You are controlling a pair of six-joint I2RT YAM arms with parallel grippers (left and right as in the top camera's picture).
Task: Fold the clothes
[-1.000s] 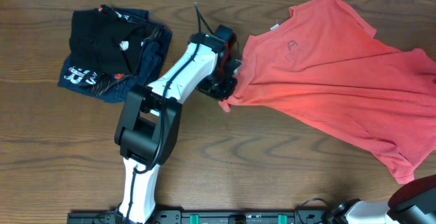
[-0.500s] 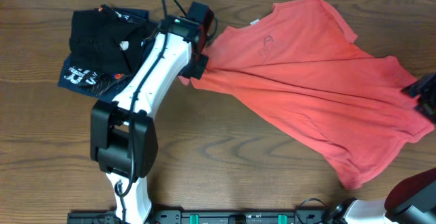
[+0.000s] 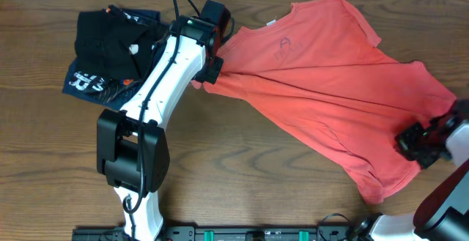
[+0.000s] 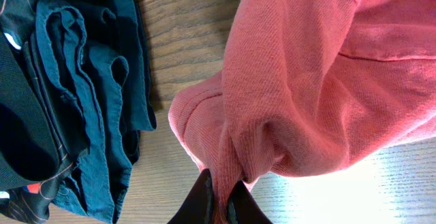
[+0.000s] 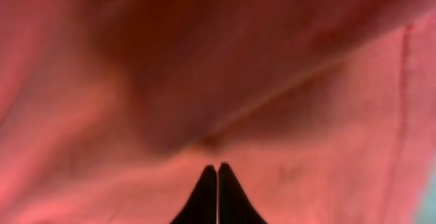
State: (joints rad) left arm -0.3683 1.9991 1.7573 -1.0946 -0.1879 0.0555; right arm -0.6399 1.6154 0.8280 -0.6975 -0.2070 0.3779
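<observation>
Robot lab: arm [image 3: 163, 80] mounted at wooden table [image 3: 256, 160].

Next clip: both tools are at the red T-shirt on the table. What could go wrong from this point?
1. The left tool pinches only a small bunch of the T-shirt; a pull could slip it free.
2. The right tool is shut, but no cloth shows between its tips; it may have grasped nothing.
3. The held corner lies beside the folded dark garments; a drag leftward might disturb them.

Even, sharp overhead light; clothes [image 5: 204, 81] blur at right wrist; glare whitens table [image 4: 381, 183] at left.
</observation>
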